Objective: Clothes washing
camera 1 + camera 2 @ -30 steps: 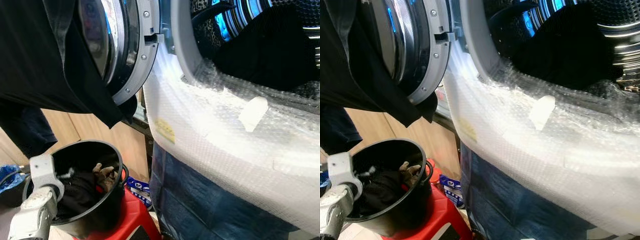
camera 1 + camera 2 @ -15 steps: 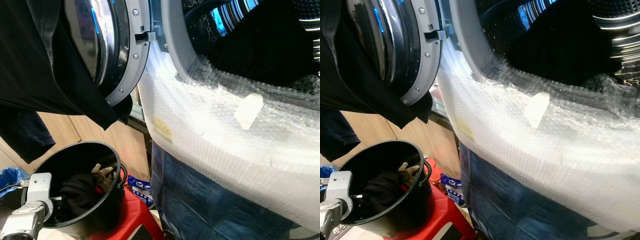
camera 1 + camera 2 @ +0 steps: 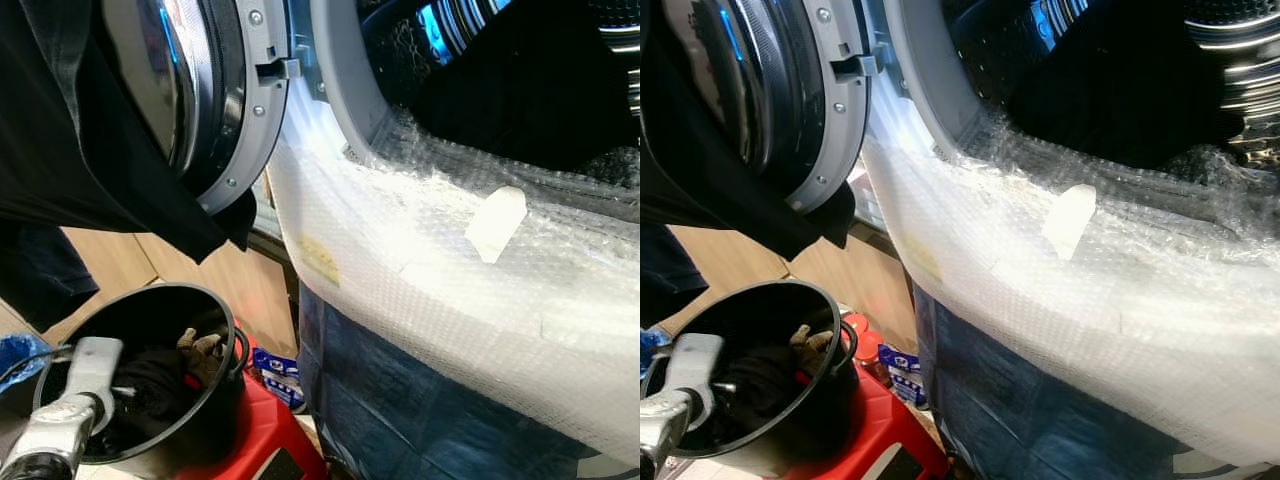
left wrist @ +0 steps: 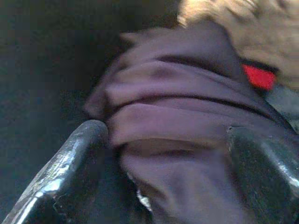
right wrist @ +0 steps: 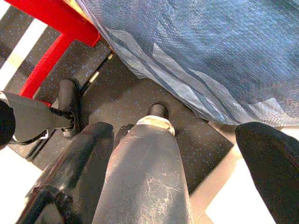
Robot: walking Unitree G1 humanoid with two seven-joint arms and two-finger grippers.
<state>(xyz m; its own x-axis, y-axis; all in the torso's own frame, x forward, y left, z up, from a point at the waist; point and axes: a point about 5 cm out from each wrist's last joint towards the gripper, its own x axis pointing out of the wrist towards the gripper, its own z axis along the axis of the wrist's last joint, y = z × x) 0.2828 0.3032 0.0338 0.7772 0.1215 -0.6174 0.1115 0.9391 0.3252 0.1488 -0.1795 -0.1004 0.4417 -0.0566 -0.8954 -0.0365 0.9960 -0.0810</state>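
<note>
Pale wood panelling (image 3: 235, 285) behind, a red stool (image 3: 265, 440) low down, dark speckled floor (image 5: 140, 107) beneath.

Black bucket (image 3: 215, 400), red stool (image 3: 265, 440), seemingly dark-purple garment (image 4: 187, 140).

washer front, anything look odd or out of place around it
Yes. The washing machine's front is wrapped in bubble wrap, with a blue cover below, so it looks still packaged. A black garment hangs over the open door.
</note>
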